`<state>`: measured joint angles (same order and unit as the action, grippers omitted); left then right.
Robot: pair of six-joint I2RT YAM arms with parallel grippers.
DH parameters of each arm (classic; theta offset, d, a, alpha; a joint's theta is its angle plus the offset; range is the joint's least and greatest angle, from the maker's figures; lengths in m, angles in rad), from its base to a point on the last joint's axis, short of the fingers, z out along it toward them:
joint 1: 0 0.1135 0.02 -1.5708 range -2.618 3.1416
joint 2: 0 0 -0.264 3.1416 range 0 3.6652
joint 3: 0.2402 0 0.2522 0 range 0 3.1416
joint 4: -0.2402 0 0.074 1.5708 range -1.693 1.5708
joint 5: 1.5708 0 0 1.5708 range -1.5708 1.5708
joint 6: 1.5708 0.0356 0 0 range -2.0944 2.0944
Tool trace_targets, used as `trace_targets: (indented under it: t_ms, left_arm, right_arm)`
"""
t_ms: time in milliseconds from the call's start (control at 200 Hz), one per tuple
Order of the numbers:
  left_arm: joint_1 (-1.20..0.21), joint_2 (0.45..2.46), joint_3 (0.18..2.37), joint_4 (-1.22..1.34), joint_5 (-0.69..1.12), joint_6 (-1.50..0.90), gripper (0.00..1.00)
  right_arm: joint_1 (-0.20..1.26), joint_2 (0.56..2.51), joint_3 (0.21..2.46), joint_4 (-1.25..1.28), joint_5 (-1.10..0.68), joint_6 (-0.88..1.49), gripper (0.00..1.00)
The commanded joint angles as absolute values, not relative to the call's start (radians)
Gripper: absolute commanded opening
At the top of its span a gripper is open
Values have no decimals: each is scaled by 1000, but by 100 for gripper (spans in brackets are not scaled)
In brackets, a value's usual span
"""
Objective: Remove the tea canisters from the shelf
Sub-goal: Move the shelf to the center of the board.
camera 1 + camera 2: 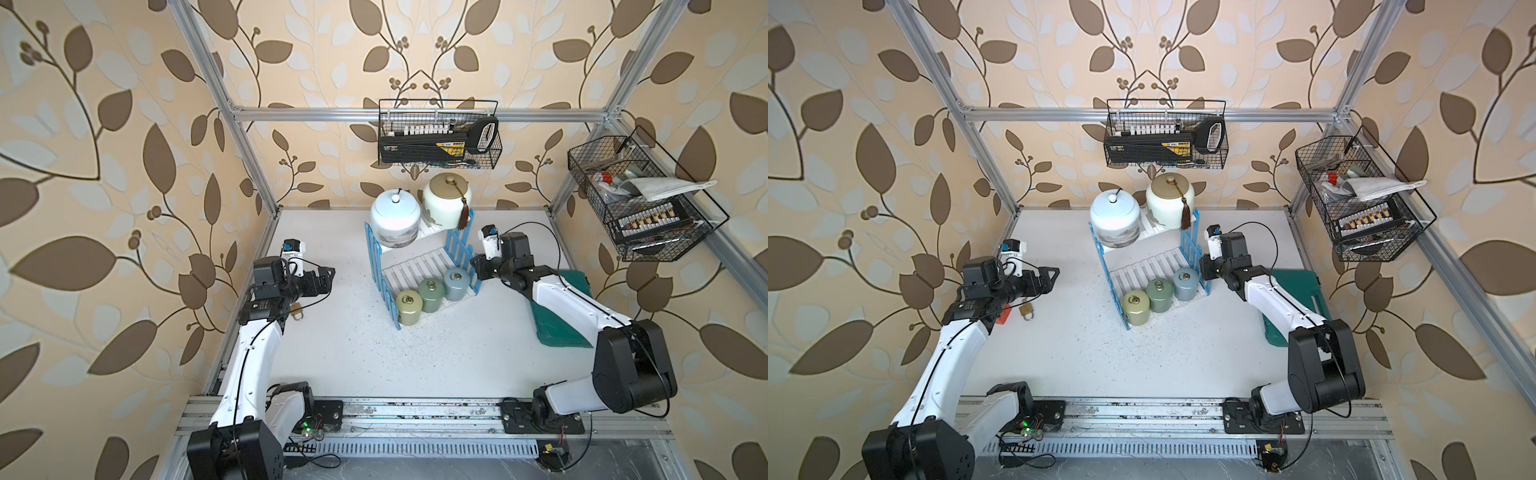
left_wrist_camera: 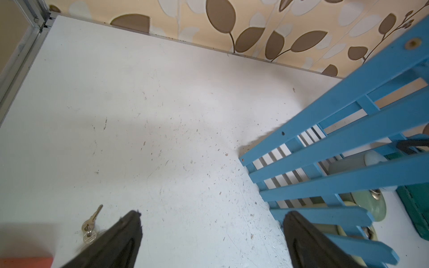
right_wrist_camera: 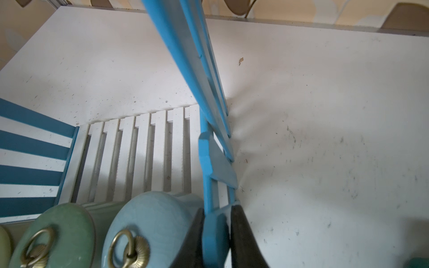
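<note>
The shelf point(image 1: 415, 266) has white slats and blue picket sides and stands mid-table. On its upper tier sit two tea canisters: a pale-blue knobbed one point(image 1: 395, 218) and a cream one with a tassel point(image 1: 446, 199). The lower tier carries a yellow-green canister point(image 1: 409, 307), a green one point(image 1: 431, 294) and a grey-blue one point(image 1: 456, 283). My right gripper point(image 3: 217, 208) is shut on a blue picket of the shelf's right side point(image 3: 214, 234), right beside the grey-blue canister point(image 3: 148, 222). My left gripper point(image 2: 213, 213) hangs open over bare table, left of the shelf's other picket side point(image 2: 336, 148).
A brass padlock point(image 1: 297, 313) and keys point(image 2: 89, 228) lie by the left arm, with an orange object point(image 1: 1005, 313) under it. A green case point(image 1: 569, 307) lies under the right arm. Black wire baskets hang on the back wall point(image 1: 440, 137) and right wall point(image 1: 640, 199).
</note>
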<state>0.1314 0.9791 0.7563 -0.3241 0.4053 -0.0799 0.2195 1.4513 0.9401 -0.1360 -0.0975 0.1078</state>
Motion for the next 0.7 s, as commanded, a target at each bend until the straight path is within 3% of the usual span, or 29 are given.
trace_targets:
  t_ms: [0, 380, 695]
  left_arm:
    - [127, 977, 797, -327, 424, -68, 99]
    - [112, 985, 800, -325, 422, -79, 99]
    - [117, 980, 818, -352, 443, -82, 99]
  right_arm:
    - [220, 1403, 936, -65, 119, 281, 0]
    - [363, 1427, 946, -57, 319, 390, 0]
    - [395, 1480, 992, -73, 408, 569, 0]
